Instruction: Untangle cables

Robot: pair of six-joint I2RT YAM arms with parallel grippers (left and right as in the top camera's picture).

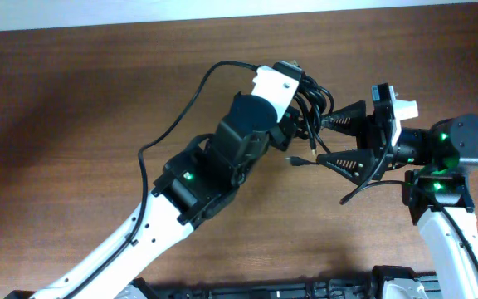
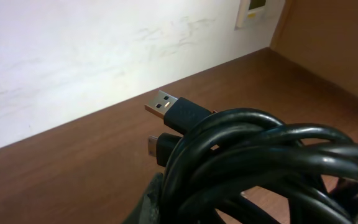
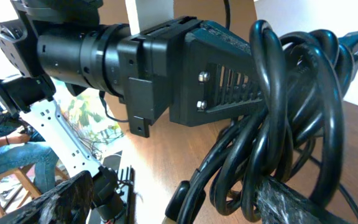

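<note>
The cables (image 1: pixel 315 101) form a black knotted bundle held above the brown table (image 1: pixel 73 124). My left gripper (image 1: pixel 300 108) is shut on the bundle, and its black body (image 3: pixel 216 74) shows in the right wrist view. In the left wrist view the cables (image 2: pixel 260 162) fill the lower right, with a USB plug (image 2: pixel 168 107) sticking out toward the wall. My right gripper (image 1: pixel 320 139) stands open just right of the bundle, jaws spread wide. Loops of the cables (image 3: pixel 291 118) hang against its right finger (image 3: pixel 300 202). A loose plug end (image 1: pixel 294 159) dangles below the bundle.
The left arm's own thicker black wire (image 1: pixel 177 120) arcs over the table to the left. A white wall (image 2: pixel 73 56) meets the table's far edge. Black equipment (image 1: pixel 305 291) lies along the near edge.
</note>
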